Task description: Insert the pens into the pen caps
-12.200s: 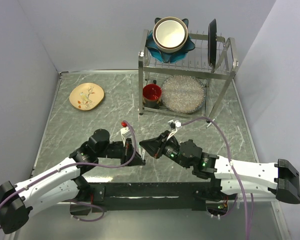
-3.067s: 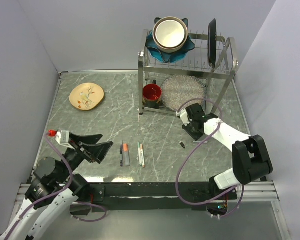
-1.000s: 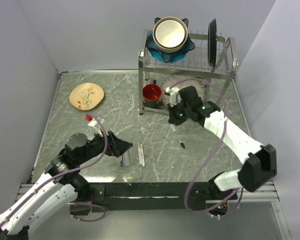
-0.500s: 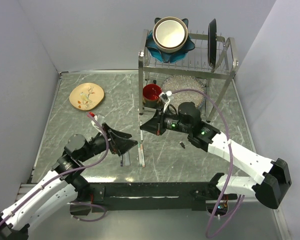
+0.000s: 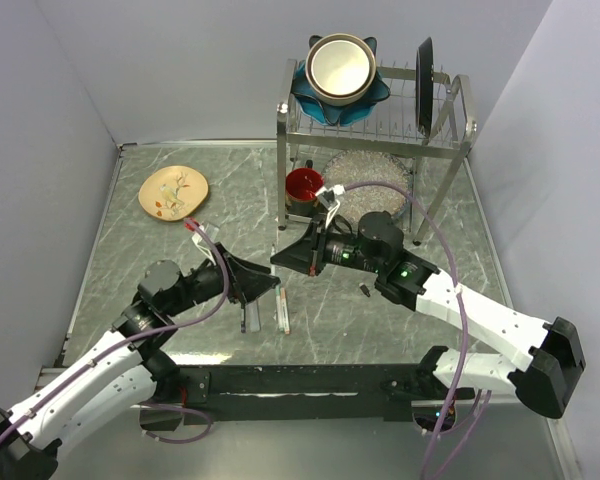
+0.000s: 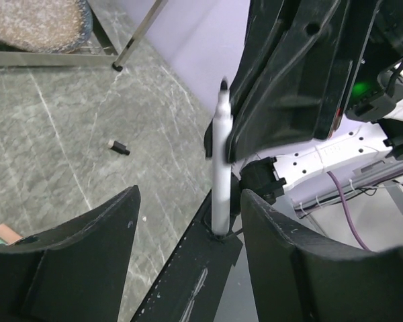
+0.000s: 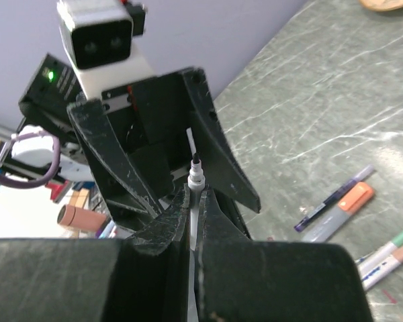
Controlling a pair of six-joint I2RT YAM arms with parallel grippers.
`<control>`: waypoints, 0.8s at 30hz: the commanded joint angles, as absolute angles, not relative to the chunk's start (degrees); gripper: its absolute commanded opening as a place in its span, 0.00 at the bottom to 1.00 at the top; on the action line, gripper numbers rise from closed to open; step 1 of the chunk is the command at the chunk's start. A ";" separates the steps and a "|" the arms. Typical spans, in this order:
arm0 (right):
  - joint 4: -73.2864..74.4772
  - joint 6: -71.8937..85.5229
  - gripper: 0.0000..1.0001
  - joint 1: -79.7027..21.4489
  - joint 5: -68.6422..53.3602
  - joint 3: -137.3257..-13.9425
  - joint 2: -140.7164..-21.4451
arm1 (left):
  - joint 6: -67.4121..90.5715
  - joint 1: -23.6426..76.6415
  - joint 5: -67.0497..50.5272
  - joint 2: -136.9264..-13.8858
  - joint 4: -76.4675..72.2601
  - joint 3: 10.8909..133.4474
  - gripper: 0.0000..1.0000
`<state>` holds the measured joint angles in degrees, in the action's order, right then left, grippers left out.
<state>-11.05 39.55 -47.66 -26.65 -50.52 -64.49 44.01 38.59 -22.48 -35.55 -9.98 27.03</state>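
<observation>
Pen [image 7: 195,173] tip-up in R claw [image 7: 193,200]

Left jaws apart, right jaws clamped.

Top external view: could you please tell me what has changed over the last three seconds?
The right gripper, shut on a white pen, swung from beside the dish rack toward the centre. The left gripper came in from the left edge, open around that pen. The other pens, black cap and plate stayed put.

White pen [image 6: 221,174] upright between left hand's [image 6: 188,196] fingers, black cap [image 6: 119,147] beyond
</observation>
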 commanded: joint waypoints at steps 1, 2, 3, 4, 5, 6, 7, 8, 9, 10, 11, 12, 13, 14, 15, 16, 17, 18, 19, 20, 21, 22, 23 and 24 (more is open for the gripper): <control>-12.74 38.41 0.00 -49.48 -26.19 -51.33 -63.02 | 43.77 38.67 -25.05 -36.65 -14.50 29.88 0.66; -13.27 38.41 0.00 -49.74 -26.02 -50.89 -62.76 | 43.77 38.58 -25.57 -36.74 -14.85 29.88 0.65; -13.27 38.15 0.00 -50.01 -25.84 -50.71 -62.67 | 44.03 38.58 -26.01 -36.91 -15.11 29.80 0.64; -13.18 38.23 0.00 -50.18 -25.49 -50.54 -62.49 | 44.21 38.58 -26.80 -37.26 -15.64 29.79 0.54; -13.36 38.32 0.00 -50.27 -25.14 -50.36 -62.40 | 44.30 38.58 -27.33 -37.44 -16.34 29.71 0.49; -13.71 38.32 0.00 -50.27 -24.18 -50.01 -61.71 | 44.73 38.58 -28.81 -37.53 -16.70 29.71 0.44; -13.97 38.41 0.00 -50.45 -23.73 -49.40 -61.35 | 45.08 38.58 -29.70 -37.70 -17.22 29.53 0.31; -14.06 38.23 0.00 -50.45 -23.12 -49.31 -60.91 | 45.26 38.58 -30.32 -37.71 -17.75 29.44 0.24; -13.54 37.97 0.01 -50.45 -21.90 -49.31 -60.39 | 45.79 38.58 -31.45 -37.62 -18.45 29.18 0.19; -12.75 37.79 0.13 -50.45 -20.93 -49.74 -60.21 | 45.88 38.58 -31.73 -37.36 -18.37 29.18 0.10; -9.70 37.71 0.20 -50.45 -19.79 -50.27 -60.03 | 45.70 38.58 -31.64 -37.09 -17.93 29.18 0.05; -7.84 36.40 0.27 -50.45 -18.64 -50.88 -59.94 | 45.27 38.58 -31.21 -36.65 -16.71 29.27 0.01; -6.26 35.60 0.35 -50.45 -16.02 -51.85 -59.42 | 44.74 38.58 -30.16 -35.87 -15.57 29.27 0.01; -3.02 34.99 0.36 -50.36 -15.04 -52.29 -59.15 | 44.30 38.58 -29.28 -35.42 -14.34 29.35 0.01; -1.16 34.55 0.37 -50.36 -13.03 -52.64 -58.54 | 42.99 38.58 -28.31 -35.07 -12.85 29.79 0.01; 0.42 34.37 0.39 -50.36 -8.83 -53.08 -57.93 | 42.28 38.58 -26.39 -34.20 -10.05 29.88 0.01; 3.14 34.10 0.40 -50.27 -6.88 -53.00 -56.35 | 41.75 38.58 -25.67 -33.75 -9.15 29.88 0.01; 3.95 32.97 0.41 -50.19 -5.72 -52.74 -55.55 | 41.14 38.50 -24.79 -33.31 -8.18 29.88 0.01; 4.65 32.35 0.44 -50.01 -4.58 -52.04 -54.68 | 41.05 38.58 -23.92 -32.61 -6.61 29.88 0.01; 6.66 31.91 0.47 -49.92 -0.57 -51.60 -53.19 | 40.78 38.58 -22.69 -32.35 -5.72 29.88 0.01; 8.07 31.21 0.50 -49.75 2.08 -51.16 -52.74 | 40.17 38.58 -22.24 -32.00 -5.10 30.14 0.01; 9.91 30.77 0.55 -49.66 5.50 -50.80 -52.56 | 39.91 38.58 -21.89 -31.30 -4.40 30.32 0.01; 15.07 30.07 0.56 -49.48 12.67 -51.06 -53.25 | 39.55 38.58 -20.58 -30.94 -2.31 30.58 0.01; 18.42 29.10 0.56 -49.05 17.27 -51.50 -54.48 | 38.59 38.67 -19.96 -30.50 -1.24 31.28 0.01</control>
